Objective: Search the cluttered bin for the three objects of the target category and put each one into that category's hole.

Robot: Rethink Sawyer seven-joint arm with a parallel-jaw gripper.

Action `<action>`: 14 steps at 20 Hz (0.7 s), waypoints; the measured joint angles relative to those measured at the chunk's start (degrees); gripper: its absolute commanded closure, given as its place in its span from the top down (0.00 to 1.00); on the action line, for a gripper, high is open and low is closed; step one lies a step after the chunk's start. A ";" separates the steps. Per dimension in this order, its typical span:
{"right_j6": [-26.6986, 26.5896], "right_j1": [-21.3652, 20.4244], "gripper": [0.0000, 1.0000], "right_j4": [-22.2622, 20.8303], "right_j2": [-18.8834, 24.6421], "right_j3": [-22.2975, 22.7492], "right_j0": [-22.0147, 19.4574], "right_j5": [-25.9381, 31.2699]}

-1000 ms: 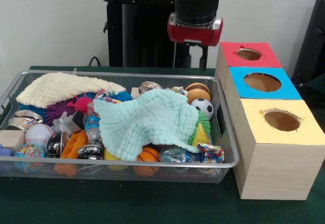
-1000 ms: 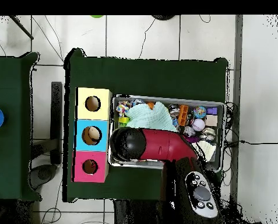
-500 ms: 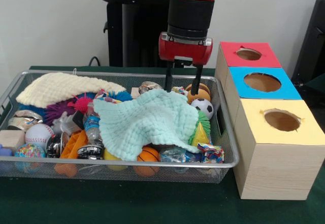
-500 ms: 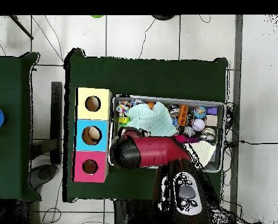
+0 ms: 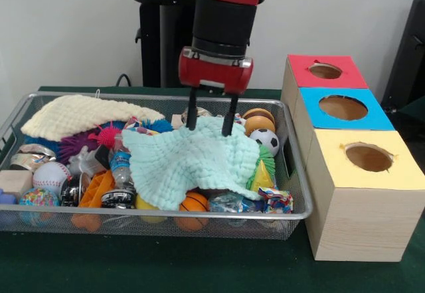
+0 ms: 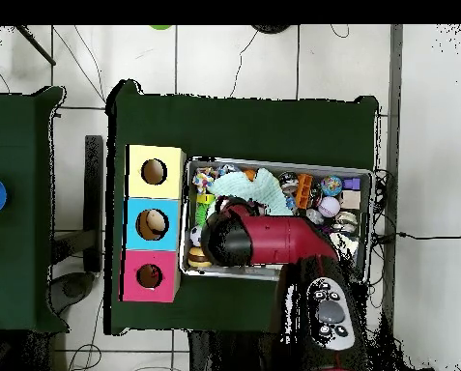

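My gripper (image 5: pixel 209 127) hangs open over the far edge of a mint green cloth (image 5: pixel 189 163), its two fingertips (image 5: pixel 191 123) down at the cloth's surface. The cloth lies spread over the middle of the wire bin (image 5: pixel 199 214) and hides what is beneath it. Around it I see a small soccer ball (image 5: pixel 264 140), a mini basketball (image 5: pixel 194 203), a baseball (image 5: pixel 50 175) and a toy hamburger. In the overhead view the red arm (image 6: pixel 263 242) covers the gripper and part of the mint cloth (image 6: pixel 263 188).
Three wooden boxes with round holes stand right of the bin: red (image 5: pixel 302 64) farthest, blue (image 5: pixel 378 117) in the middle, yellow (image 5: pixel 398 170) nearest. A yellow cloth (image 5: pixel 80 115) lies at the bin's far left, with spiky balls, cans and wrappers beside it.
The gripper has moved left from above the bin's far right corner and come down until its open fingers reach the mint cloth. The objects in the bin have not shifted.
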 measured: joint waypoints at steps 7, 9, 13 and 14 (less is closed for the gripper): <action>0.00 4.83 1.00 -0.04 -0.31 -6.18 -2.24 0.01; 0.00 6.16 1.00 -0.02 -0.50 -7.48 -2.66 0.01; 0.00 8.51 1.00 -0.02 -0.60 -9.07 -3.48 0.01; 0.00 8.71 1.00 -0.02 -0.60 -9.16 -3.56 0.01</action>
